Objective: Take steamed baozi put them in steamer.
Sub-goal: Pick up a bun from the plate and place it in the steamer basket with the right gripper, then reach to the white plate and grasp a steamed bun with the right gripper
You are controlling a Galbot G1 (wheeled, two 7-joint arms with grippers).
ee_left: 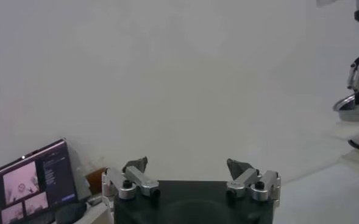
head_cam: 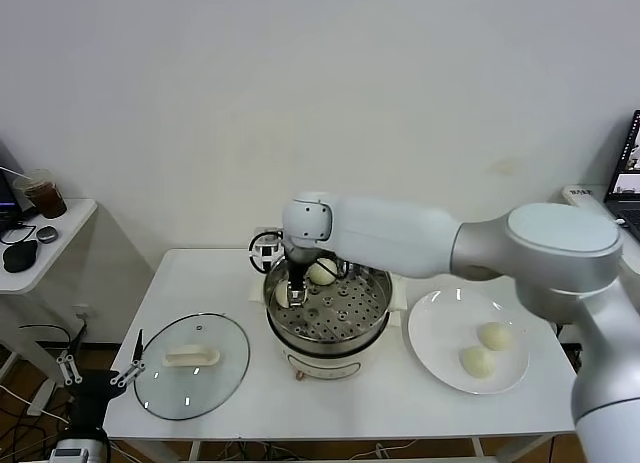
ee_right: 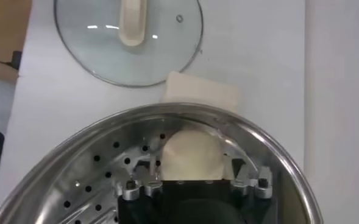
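The steamer [head_cam: 345, 321], a shiny steel pot with a perforated tray, stands mid-table. One steamed baozi [head_cam: 322, 273] rests at its back. My right gripper [head_cam: 295, 295] reaches down inside the pot's left side. In the right wrist view a second baozi [ee_right: 190, 153] lies on the tray against the steamer wall [ee_right: 75, 164]; the right gripper [ee_right: 194, 171] is open, its fingers spread on either side of that bun. Two more baozi [head_cam: 494, 335] [head_cam: 476, 361] lie on the white plate [head_cam: 430, 328]. My left gripper [head_cam: 100, 373] [ee_left: 188, 167] hangs open and empty off the table's front left corner.
The glass lid [head_cam: 192, 365] [ee_right: 130, 42] with its white handle lies flat on the table left of the steamer. A side table [head_cam: 50, 233] with a cup and mouse stands far left. A laptop [ee_left: 36, 182] shows in the left wrist view.
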